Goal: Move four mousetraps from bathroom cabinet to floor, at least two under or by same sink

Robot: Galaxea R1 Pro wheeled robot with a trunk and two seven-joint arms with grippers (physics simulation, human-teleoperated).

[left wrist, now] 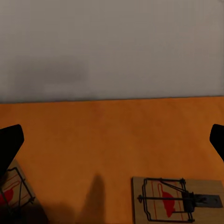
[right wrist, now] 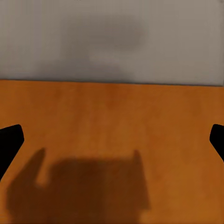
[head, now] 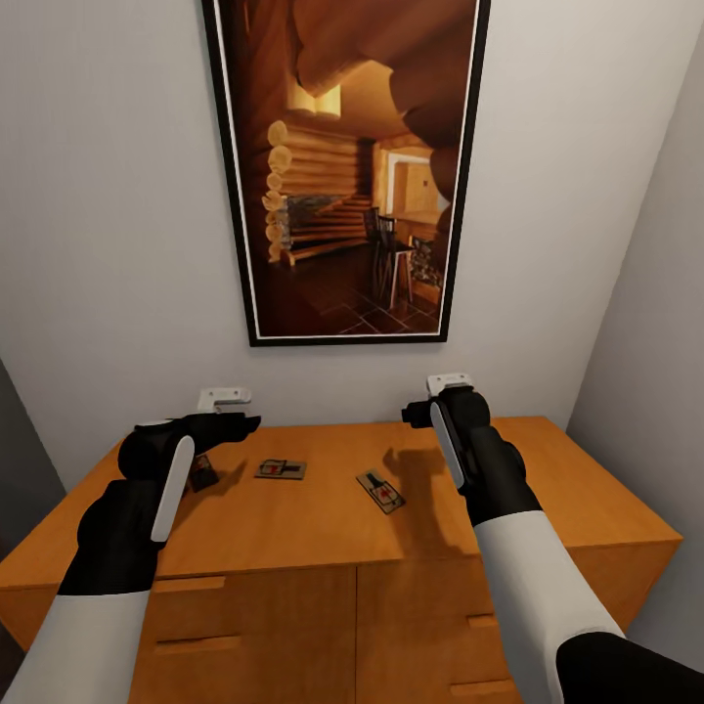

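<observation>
Cabinet (head: 323, 528) top: 3 mousetraps visible, at 9 (head: 202, 473), 10 (head: 281, 469), 12 (head: 381, 491). None floored. Left pincer (head: 227, 398), right pincer (head: 449, 382): spread wide, empty.

Evenly, softly lit from above and behind. Soft-edged gripper shadows across the cabinet (head: 293, 528) top and the wall (head: 117, 244). No glare. Slightly soft, low-resolution rendering; wide-angle stretching toward the head view's edges; dark fingertips (left wrist: 9, 144) blurred at wrist-view margins.

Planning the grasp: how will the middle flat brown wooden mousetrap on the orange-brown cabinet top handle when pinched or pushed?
The flat brown wooden mousetrap is probably stiff and light. Lying flat on the orange-brown wooden cabinet, it should slide, not roll. Its wire parts may snag the fingers.
</observation>
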